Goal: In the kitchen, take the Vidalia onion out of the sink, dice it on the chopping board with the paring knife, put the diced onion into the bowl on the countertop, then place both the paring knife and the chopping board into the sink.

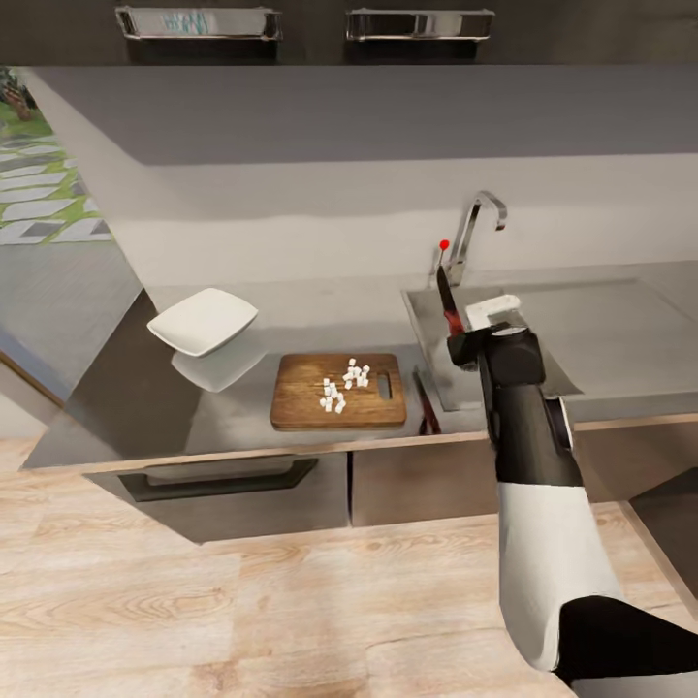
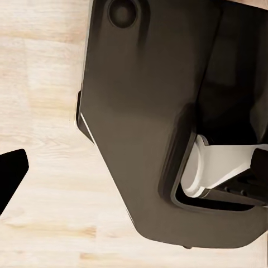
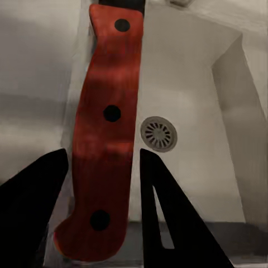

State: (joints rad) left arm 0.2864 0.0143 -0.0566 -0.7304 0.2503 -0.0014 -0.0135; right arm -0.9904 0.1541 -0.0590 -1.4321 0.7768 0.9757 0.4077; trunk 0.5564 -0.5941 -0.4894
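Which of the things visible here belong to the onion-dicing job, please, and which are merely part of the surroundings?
Belonging to the job:
paring knife, held by the right gripper over the sink
diced onion on the chopping board
bowl
countertop

Just surroundings:
tap
drawers
upper cabinet handles
wooden floor

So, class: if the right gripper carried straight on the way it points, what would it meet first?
Probably the sink floor near the drain; the right gripper, holding the knife, points into it, though depth is unclear.
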